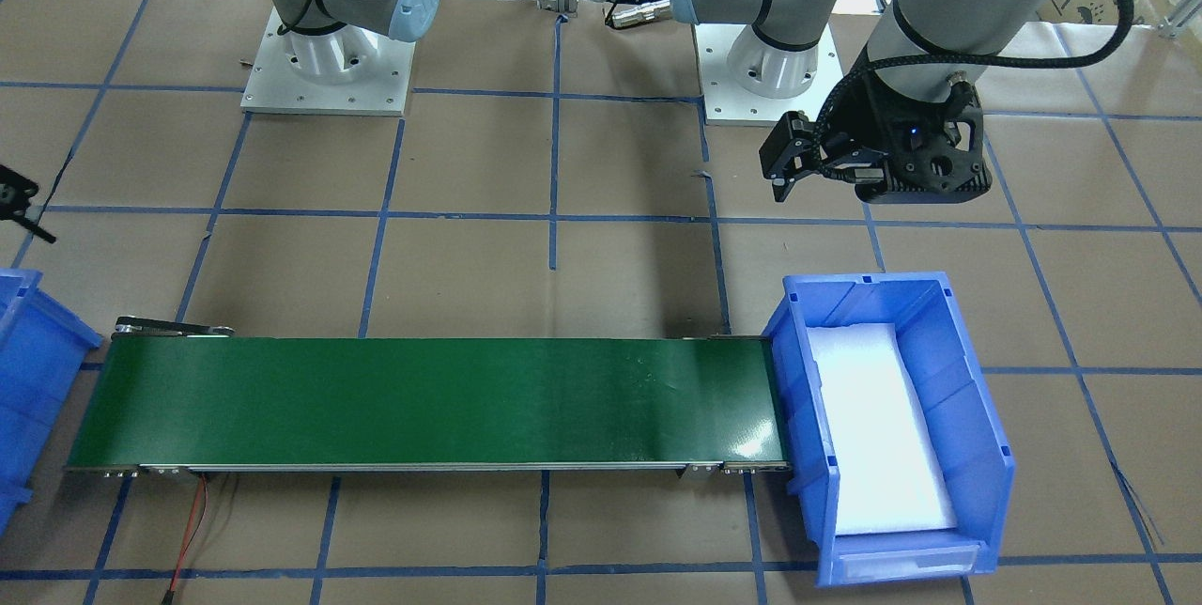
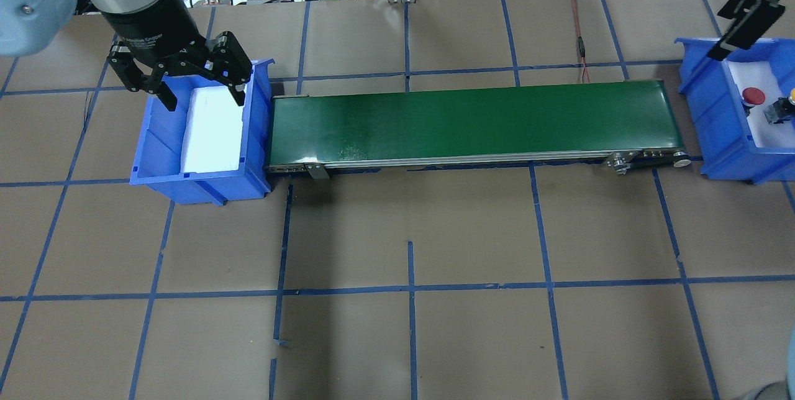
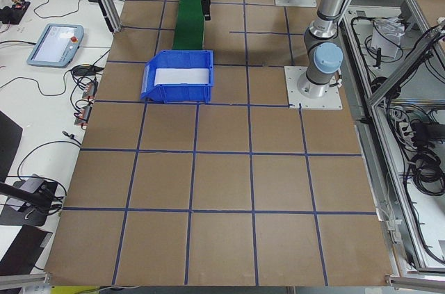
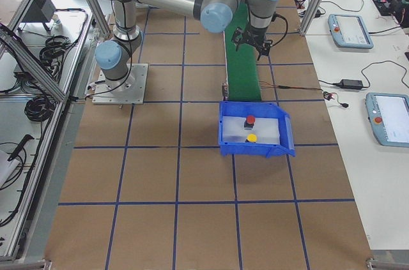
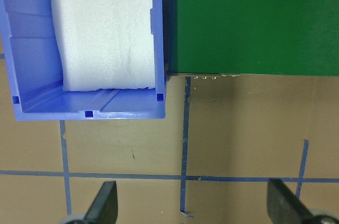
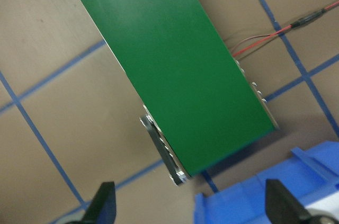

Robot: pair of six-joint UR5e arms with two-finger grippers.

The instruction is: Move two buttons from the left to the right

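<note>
Facing the robot, the front camera finds only white padding (image 1: 878,426) in the left-end bin (image 1: 981,426), the overhead adds the left gripper (image 2: 204,99) spread open near it, the right-side camera shows the red button (image 4: 250,119) and yellow button (image 4: 252,137) resting in the right-end bin (image 4: 255,151), and its wrist camera shows the right gripper (image 6: 192,205) spread too, so transport looks done.

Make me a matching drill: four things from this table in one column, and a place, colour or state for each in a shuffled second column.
1 red button
2 left gripper
3 conveyor belt
4 left blue bin

A green
B holds only white foam
C open, holding nothing
D in the right blue bin

Pairs: 1-D, 2-C, 3-A, 4-B
</note>
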